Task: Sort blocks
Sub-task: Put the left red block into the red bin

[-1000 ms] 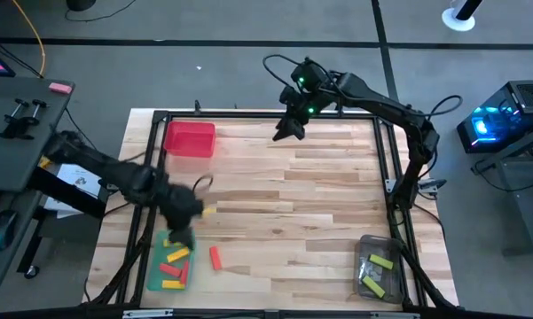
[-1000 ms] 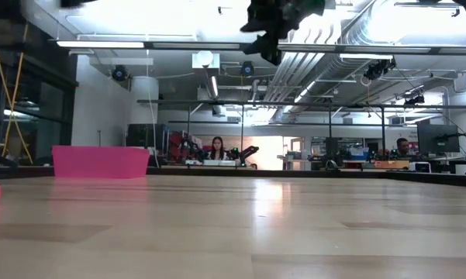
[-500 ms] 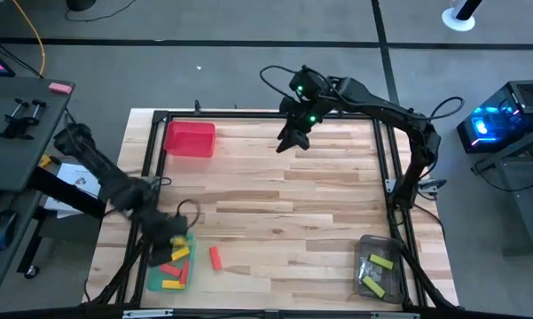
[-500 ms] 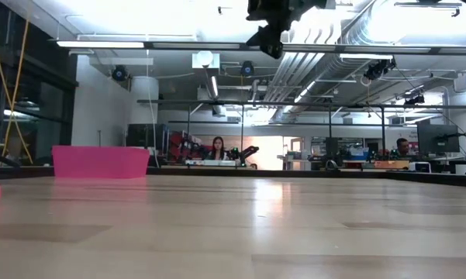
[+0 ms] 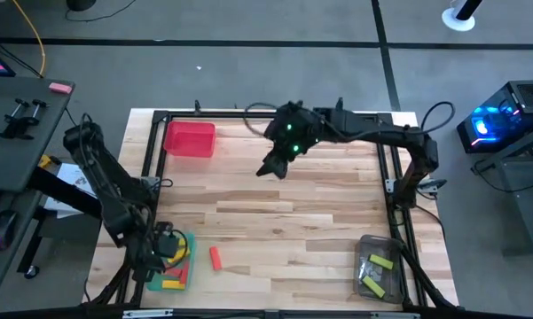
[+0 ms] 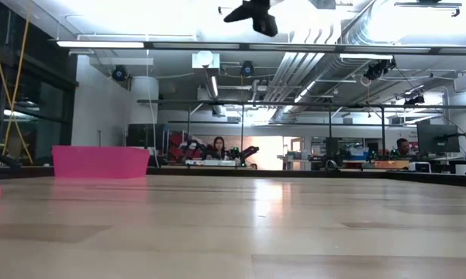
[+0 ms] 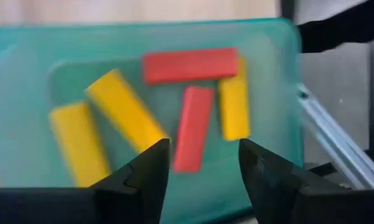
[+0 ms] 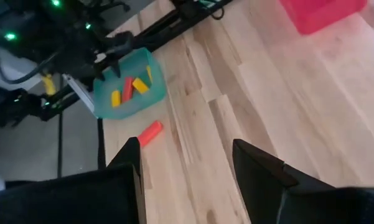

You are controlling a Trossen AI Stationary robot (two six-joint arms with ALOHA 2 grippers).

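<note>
The green tray (image 7: 25, 74) holds several blocks: two red ones (image 7: 190, 65) and three yellow ones (image 7: 124, 109). My left gripper (image 7: 203, 180) hovers over this tray (image 5: 170, 266) at the table's near left corner, open and empty. One red block (image 5: 215, 257) lies flat on the wood just right of the tray and also shows in the right wrist view (image 8: 150, 132). My right gripper (image 5: 270, 168) hangs open and empty over the far middle of the table (image 8: 193, 168). Light green blocks (image 5: 377, 264) lie in the clear tray (image 5: 380, 244).
A red tray (image 5: 190, 139) stands at the far left corner and shows pink in the low view (image 6: 101, 162). A black frame (image 5: 248, 113) runs along the table's edges. Bare wood spans the middle (image 5: 310, 213). People sit in the room beyond.
My left gripper has moved toward the table's near left corner and now stands over the green tray. My right gripper has swung from the far edge toward the table's middle and left. The loose red block has not moved.
</note>
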